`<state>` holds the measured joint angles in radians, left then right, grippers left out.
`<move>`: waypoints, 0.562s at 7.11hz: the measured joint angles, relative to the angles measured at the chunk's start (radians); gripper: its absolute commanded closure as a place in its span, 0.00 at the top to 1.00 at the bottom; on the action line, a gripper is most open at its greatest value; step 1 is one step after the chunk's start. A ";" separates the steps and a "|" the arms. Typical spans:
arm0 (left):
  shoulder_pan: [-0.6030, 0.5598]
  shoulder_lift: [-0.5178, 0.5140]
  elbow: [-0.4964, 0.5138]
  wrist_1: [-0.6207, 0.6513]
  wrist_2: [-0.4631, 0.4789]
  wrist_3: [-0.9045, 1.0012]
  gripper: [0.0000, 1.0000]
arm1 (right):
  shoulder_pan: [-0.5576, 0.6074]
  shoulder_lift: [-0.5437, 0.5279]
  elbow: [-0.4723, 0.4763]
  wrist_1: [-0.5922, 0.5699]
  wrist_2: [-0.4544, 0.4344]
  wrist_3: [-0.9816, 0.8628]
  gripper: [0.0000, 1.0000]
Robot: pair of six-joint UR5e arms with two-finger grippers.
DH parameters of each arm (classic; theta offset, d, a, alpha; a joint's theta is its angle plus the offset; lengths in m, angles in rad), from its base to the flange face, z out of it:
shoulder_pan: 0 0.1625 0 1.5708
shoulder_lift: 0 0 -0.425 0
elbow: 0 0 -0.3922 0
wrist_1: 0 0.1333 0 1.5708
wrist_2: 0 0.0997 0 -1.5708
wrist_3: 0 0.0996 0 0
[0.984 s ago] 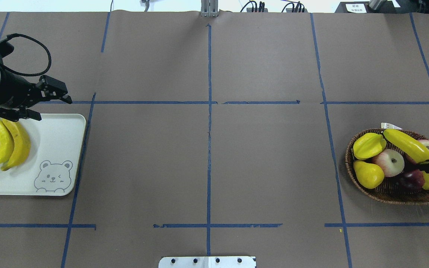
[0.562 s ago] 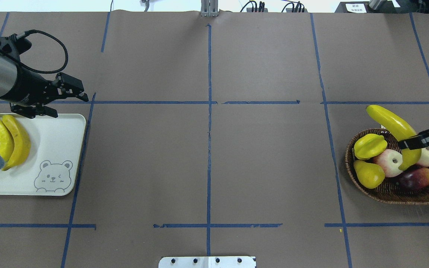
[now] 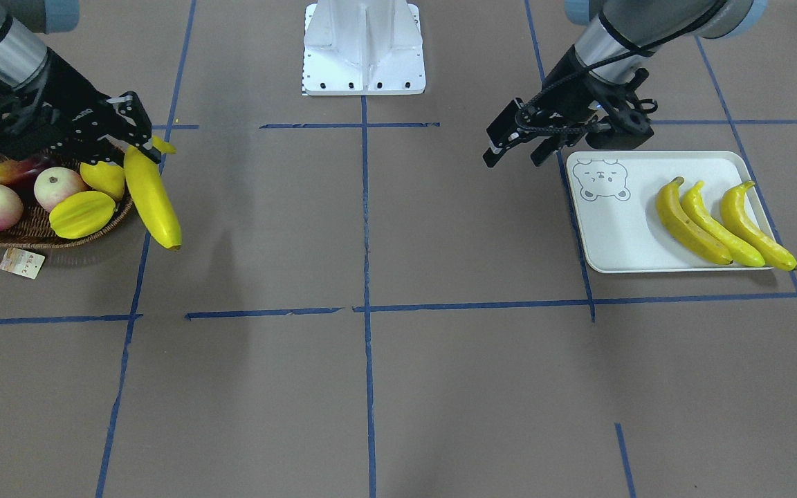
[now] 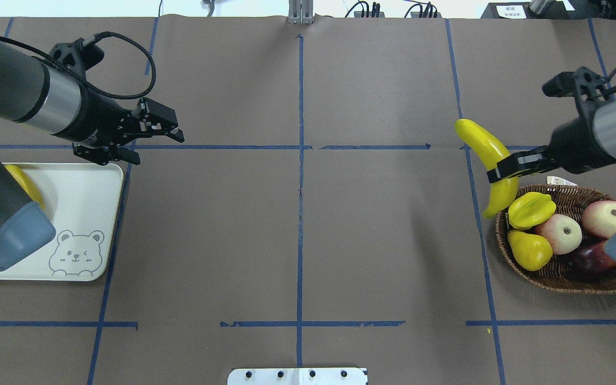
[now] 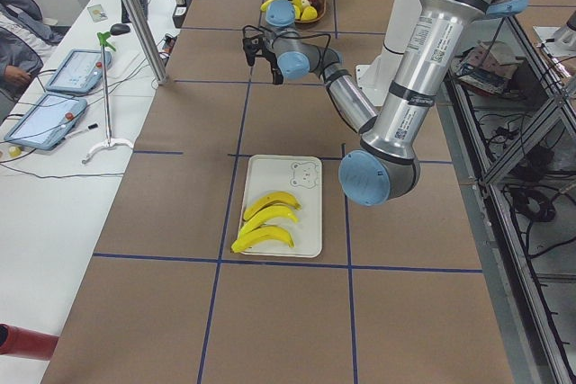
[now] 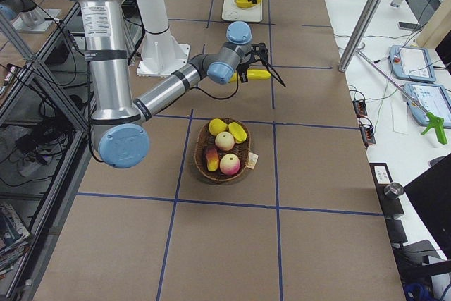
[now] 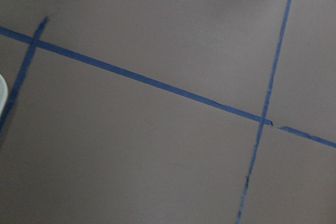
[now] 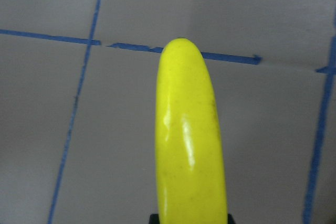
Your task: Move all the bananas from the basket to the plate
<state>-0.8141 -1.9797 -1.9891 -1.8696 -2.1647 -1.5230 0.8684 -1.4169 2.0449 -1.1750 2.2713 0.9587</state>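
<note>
1. Three bananas (image 3: pixel 724 225) lie side by side on the plate (image 3: pixel 620 235), at the right of the front view. That part looks done.
2. The fourth banana (image 4: pixel 492 160) hangs in the air just beside the basket (image 4: pixel 570 282), at the right of the overhead view. It is out of the basket and well apart from the plate.
3. The right claw (image 4: pixel 502 170) is closed across the banana's middle, pinching it between black fingers (image 4: pixel 527 159).
4. The left claw (image 3: pixel 512 160) hovers near the plate's upper left corner in the front view, wide open and holding nothing.
5. No banana shows in the basket, so I judge that only this carry and set-down remain.
6. The bananas are long, curved, glossy yellow and plastic-looking, with dark tips.
7. The plate is flat, pale and smooth, with rounded corners and a grey bear print.
8. The basket is an oval of brown woven wicker. It holds two apples (image 4: pixel 558 233), a pear (image 4: pixel 530 250), a starfruit (image 4: pixel 530 209) and a dark red fruit (image 4: pixel 588 258).
9. The surface (image 4: pixel 383 240) is matte brown, crossed by blue tape lines (image 4: pixel 300 214).
</note>
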 measured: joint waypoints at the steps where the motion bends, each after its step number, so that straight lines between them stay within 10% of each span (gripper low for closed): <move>1: 0.015 -0.033 0.003 -0.001 0.013 -0.037 1.00 | -0.060 0.072 -0.008 0.006 -0.050 0.091 0.05; 4: 0.059 -0.124 0.034 -0.003 0.078 -0.138 1.00 | -0.301 0.211 -0.045 0.146 -0.343 0.336 0.05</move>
<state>-0.7547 -2.1036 -1.9546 -1.8722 -2.0863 -1.6611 0.5670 -1.2059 2.0002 -1.0286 1.9282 1.2946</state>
